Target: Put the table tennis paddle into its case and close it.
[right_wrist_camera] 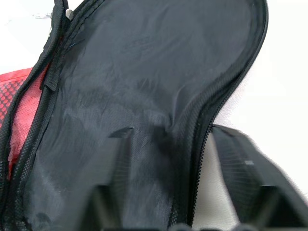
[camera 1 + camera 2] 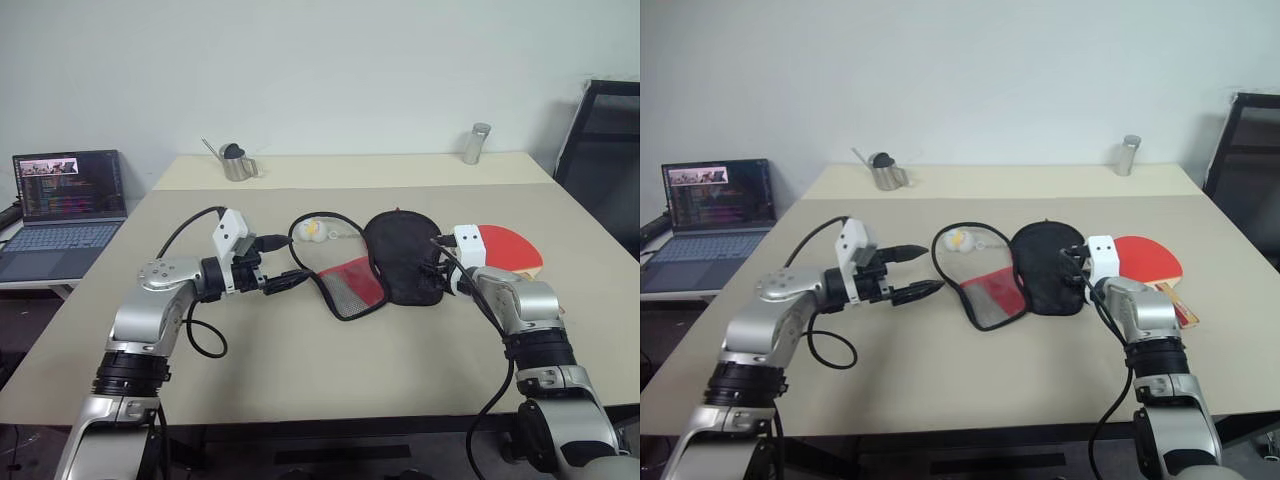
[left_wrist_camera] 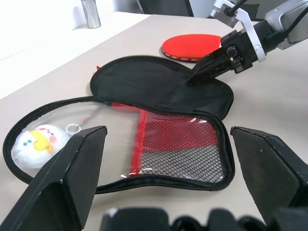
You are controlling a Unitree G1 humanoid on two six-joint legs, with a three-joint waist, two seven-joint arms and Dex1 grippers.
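the table tennis paddle [image 2: 508,249] lies just right of the case [image 2: 403,257], which we see unzipped and spread flat. our right gripper [image 3: 208,71] straddles the case's black flap edge, fingers parted; our left gripper [image 2: 912,272] hangs released just left of the case.

You find no legible text, label, brand or number on anything here. The laptop [image 2: 68,205] left of the table shows a screen with coloured lines of writing, too small for you to read. The opened case [image 3: 159,120] shows you its black lining and red mesh panel, with no lettering visible on either.
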